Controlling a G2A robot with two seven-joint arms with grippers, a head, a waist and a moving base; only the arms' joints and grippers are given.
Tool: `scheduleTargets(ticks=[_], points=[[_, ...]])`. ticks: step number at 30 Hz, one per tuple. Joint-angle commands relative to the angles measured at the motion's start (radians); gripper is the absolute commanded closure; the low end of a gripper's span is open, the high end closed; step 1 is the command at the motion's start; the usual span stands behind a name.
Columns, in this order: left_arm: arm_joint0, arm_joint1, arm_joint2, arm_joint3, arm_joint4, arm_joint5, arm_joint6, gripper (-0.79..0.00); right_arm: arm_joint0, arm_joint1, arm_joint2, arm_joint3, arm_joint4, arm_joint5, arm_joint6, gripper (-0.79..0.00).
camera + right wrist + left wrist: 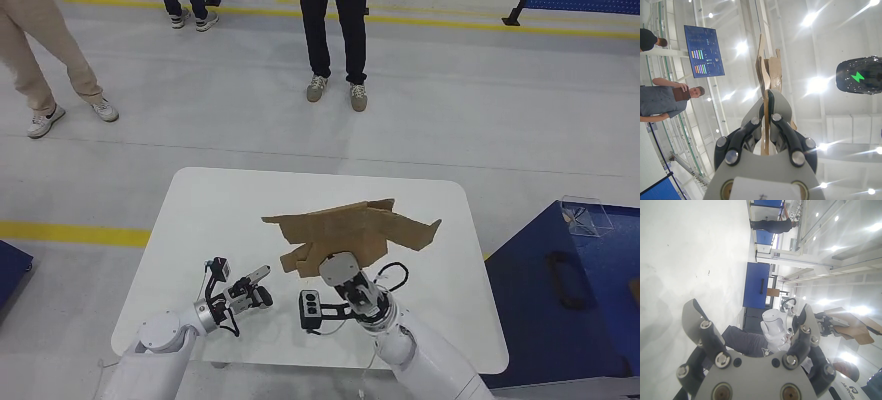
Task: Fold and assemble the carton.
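Note:
The brown cardboard carton (350, 232) is a flat, partly folded blank, held tilted above the middle of the white table (220, 210). My right gripper (326, 258) is shut on its near edge from below. In the right wrist view the fingers (779, 106) pinch the carton (772, 72), which rises edge-on beyond them. My left gripper (260, 285) hovers over the table's near left part, to the left of the carton and apart from it. Its jaws are open and hold nothing (751, 313). The left wrist view shows the carton (851, 326) farther off.
A blue cabinet (560, 290) stands close to the table's right edge. Bare tabletop lies to the left of the carton and behind it. The near table edge runs beneath both arms.

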Motion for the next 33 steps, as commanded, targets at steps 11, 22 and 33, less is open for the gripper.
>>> scheduleTargets(ticks=[11, 22, 33], points=[[0.0, 0.0, 0.0, 0.0, 0.0, 0.0, 0.0, -0.785, -0.025, 0.035, 0.242, -0.059, -0.634, -0.375, 0.244, 0.0], [0.0, 0.0, 0.0, 0.0, 0.0, 0.0, 0.0, -0.785, -0.185, 0.069, 0.485, -0.274, -1.316, -1.197, 0.24, 0.0], [0.0, 0.0, 0.0, 0.0, 0.0, 0.0, 0.0, -0.785, -0.337, 0.059, 0.568, -0.432, -1.912, -1.775, -0.009, 0.0]])
